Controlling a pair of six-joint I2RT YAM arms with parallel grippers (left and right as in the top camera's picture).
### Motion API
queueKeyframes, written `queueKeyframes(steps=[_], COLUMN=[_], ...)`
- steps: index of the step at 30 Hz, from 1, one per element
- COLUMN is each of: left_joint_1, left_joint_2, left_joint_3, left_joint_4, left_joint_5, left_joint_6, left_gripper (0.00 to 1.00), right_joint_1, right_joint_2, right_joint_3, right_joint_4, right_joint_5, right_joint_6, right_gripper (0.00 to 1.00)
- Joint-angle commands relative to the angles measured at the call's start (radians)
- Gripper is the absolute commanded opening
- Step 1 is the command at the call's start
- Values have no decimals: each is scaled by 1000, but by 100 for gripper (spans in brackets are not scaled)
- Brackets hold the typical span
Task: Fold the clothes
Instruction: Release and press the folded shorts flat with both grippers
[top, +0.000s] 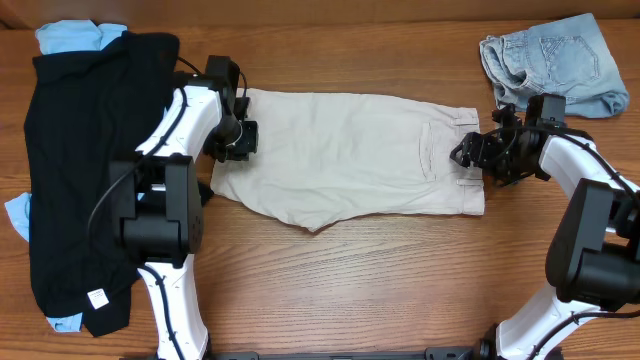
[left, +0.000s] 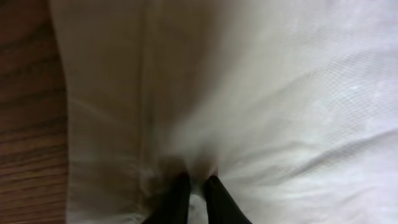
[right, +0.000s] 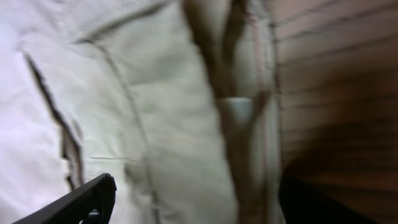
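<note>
beige shorts (top: 350, 150): we see them lying flat in the middle of the table (top: 350, 290), spread sideways. The waistband (top: 470, 150) end is at 3 o'clock and the leg end is at 9 o'clock.
pocket (top: 430, 150): it sits just inside the waistband. In the right wrist view its opening is a dark line, and we cannot tell if anything is in it.
edges: the top edge of the shorts is nearly straight. The bottom edge is wavy and dips to a small point at 6 o'clock. In the left wrist view the leg hem runs up and down, with wood at its 9 o'clock side.
open room: bare wood shows at 6 o'clock of the shorts, between the two arm bases. A thinner strip shows at 12 o'clock.
left gripper (top: 238, 140): it is on the leg end, at 9 o'clock of the shorts. Its fingers (left: 180, 199) are almost together, and a little bump of the cloth is pinched between them.
right gripper (top: 472, 150): it is over the waistband, at 3 o'clock of the shorts. Its fingers (right: 81, 202) are spread wide and we see nothing held, only the cloth lying under them.
black garment (top: 90, 170): a long dark pile at 9 o'clock of the table, beside the left arm.
light-blue pieces (top: 70, 37): they peek out from under the black garment at 11 o'clock.
denim shorts (top: 555, 60): crumpled in the 1 o'clock corner, just past the right gripper.
</note>
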Motion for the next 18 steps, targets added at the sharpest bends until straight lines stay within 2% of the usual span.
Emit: queueKeyframes(steps=[1,3,5,9,13,16,18], left_joint_1=[33,45,58,91,121,148,164], left_joint_2=[2,1,1,1,1,1,1], left_joint_3=[-6,-5,1,24,39,53,67], left_joint_4=[2,-2,-12,-39,-41,-52,-68], left_joint_5=[3,49,117,236,375,439,473], left_joint_6=[31,57,99,147,226,228,228], left_gripper=[6,4,4,4,14,27,30], right_joint_1=[5,5,5,5,5,5,5], right_joint_2=[71,80,85,85,86,89,90], right_joint_3=[-11,-11,-11,-11,-11,-11,-11], right_joint_4=[0,3,5,11,31,49,58], right_joint_5=[-86,-106,-106,-129,-159,-163,-163], right_joint_6=[-2,-2,-1,-1,-1,8,25], right_gripper=[87,85,76,65,51,23,10])
